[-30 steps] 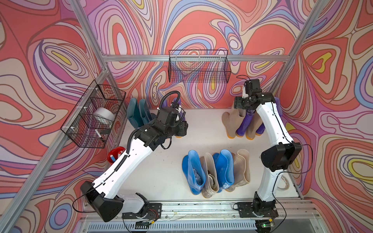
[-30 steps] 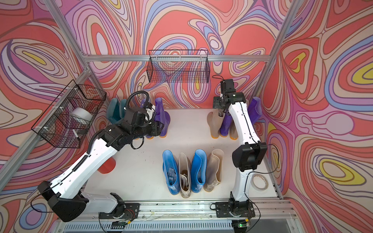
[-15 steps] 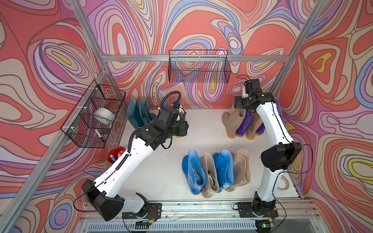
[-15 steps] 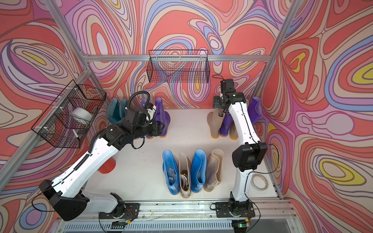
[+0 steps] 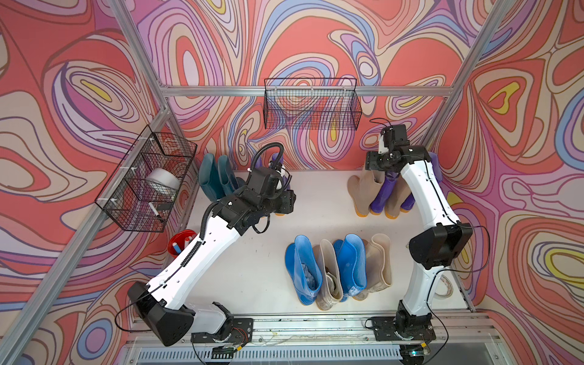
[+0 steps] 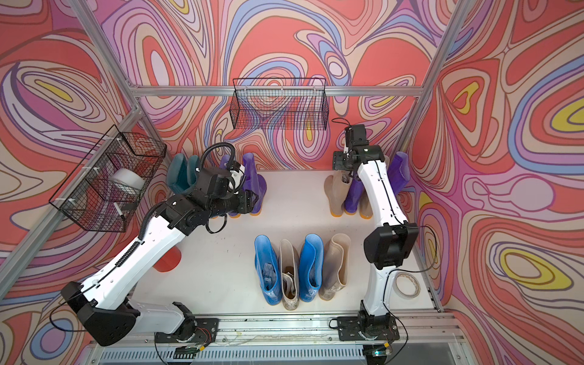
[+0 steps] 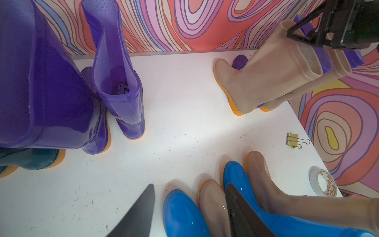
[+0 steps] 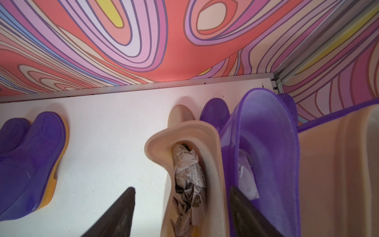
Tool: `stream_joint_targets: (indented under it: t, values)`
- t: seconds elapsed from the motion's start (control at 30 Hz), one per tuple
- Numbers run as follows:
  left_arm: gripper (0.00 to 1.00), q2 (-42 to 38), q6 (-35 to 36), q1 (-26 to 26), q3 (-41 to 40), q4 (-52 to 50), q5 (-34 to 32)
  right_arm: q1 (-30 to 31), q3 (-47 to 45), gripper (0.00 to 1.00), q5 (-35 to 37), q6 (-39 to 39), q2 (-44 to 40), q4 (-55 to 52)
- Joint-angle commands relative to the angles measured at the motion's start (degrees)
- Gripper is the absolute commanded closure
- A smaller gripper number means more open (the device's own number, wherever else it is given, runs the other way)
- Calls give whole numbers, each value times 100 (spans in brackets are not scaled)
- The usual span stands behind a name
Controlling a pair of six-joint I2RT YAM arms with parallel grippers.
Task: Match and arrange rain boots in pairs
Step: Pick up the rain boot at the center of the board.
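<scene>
Print on the crumpled newspaper (image 8: 188, 170) stuffed in a beige boot (image 8: 158, 147) and orange marks on a roll of tape (image 7: 324, 182) are both too small to read. The right hand (image 8: 182, 188) points down, released, its fingers straddling that boot's top, a purple boot (image 8: 264, 127) just beside one finger. The left hand (image 7: 190, 185) reaches level, released and empty, two purple boots (image 7: 123, 106) just beside it.

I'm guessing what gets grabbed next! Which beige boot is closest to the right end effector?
The beige boot at the back group's end nearest the table's middle; the right end effector straddles its paper-stuffed top.
</scene>
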Motion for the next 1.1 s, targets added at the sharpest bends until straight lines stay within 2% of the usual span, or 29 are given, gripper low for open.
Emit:
stream_joint_targets:
  t: [0.0, 0.2, 0.43, 0.6, 0.7, 0.87, 1.07]
  values:
    - [42, -34, -57, -20, 31, 72, 8, 0, -145, 26, -42, 3, -10, 110]
    - [43, 10, -74, -20, 44, 67, 55, -6, -291, 27, 1, 58, 2, 133]
    - [43, 10, -63, -20, 24, 59, 46, -2, -244, 34, -11, 48, 61, 86]
    - [43, -50, -35, -20, -4, 6, -16, -2, 42, 51, -137, 80, 266, -99]
    - [43, -128, -9, -20, -60, -23, -48, -2, 76, 65, -262, 118, 328, -102]
    - [43, -292, 47, -20, -115, -77, -164, -5, 353, 99, -506, 170, 465, -221]
    - [43, -471, 196, -20, -137, -220, -371, 3, 708, 100, -1139, 375, 433, -185]
